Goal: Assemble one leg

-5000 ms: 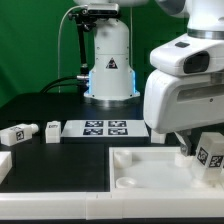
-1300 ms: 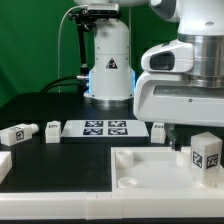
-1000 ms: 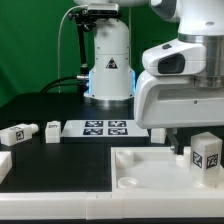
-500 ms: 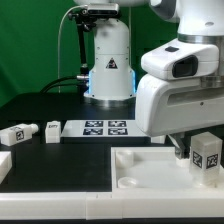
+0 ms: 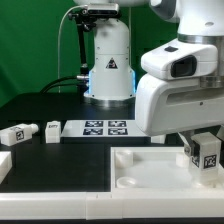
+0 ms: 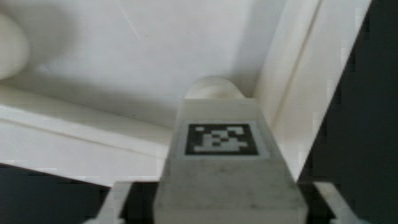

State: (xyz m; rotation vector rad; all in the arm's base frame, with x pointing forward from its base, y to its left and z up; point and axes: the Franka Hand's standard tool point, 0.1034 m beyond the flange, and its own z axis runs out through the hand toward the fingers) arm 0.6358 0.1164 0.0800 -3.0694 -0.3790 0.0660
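Far to the exterior view's left of the claw, two loose legs (image 5: 15, 133) (image 5: 52, 130) lie side by side on the black surface (image 5: 60, 155), well apart from it. Nearer to it, but still to its left in that view, the marker board (image 5: 105, 127) lies flat, with the arm base (image 5: 108, 60) standing behind it. The big white tray (image 5: 140, 165) stretches from there to below the claw.

The claw (image 5: 203, 143) hangs over the tray's end at the exterior view's right, clenched on the leg (image 5: 208, 155), whose tag faces the camera. In the wrist view the leg (image 6: 219, 150) sits clamped in the claw (image 6: 219, 203), with a finger (image 6: 121, 203) against each flank. Its tagged face is turned to the camera and its lower end stands in the tray's (image 6: 107, 60) round corner socket, close to a raised rim.
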